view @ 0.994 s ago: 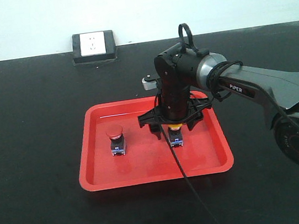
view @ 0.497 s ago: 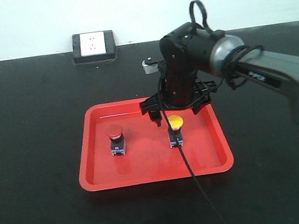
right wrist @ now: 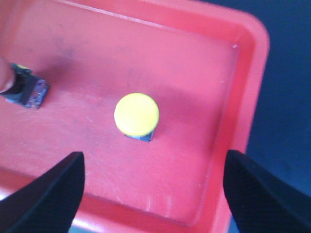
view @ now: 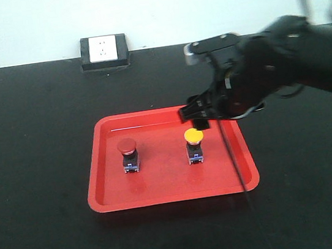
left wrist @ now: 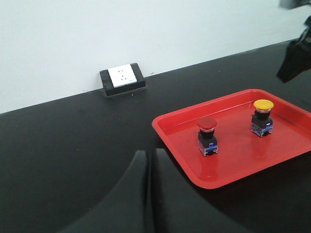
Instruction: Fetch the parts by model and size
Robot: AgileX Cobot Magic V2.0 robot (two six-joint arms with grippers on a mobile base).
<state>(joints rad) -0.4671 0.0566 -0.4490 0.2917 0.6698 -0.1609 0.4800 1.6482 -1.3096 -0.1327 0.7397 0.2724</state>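
Two parts stand upright in a red tray (view: 174, 192): a red-capped switch (view: 128, 154) at its left and a yellow-capped switch (view: 194, 144) right of its middle. My right gripper (view: 203, 112) hovers, blurred, above and just behind the yellow one. In the right wrist view it is open (right wrist: 153, 160) and empty, with the yellow cap (right wrist: 137, 115) below it and the red-capped switch (right wrist: 19, 90) at the left edge. My left gripper (left wrist: 148, 162) is shut on nothing, well above the black table, left of the tray (left wrist: 192, 167). From there both switches show (left wrist: 207, 137) (left wrist: 263, 116).
A black box with a white wall socket (view: 104, 51) sits at the table's back edge against the white wall. A black cable (view: 232, 158) hangs from my right arm across the tray's right side. The right arm (left wrist: 295, 60) shows at the left wrist view's top right.
My right gripper has left the yellow-capped switch, risen and swung to the right. The switch stays standing in the tray. The red-capped switch has not moved.
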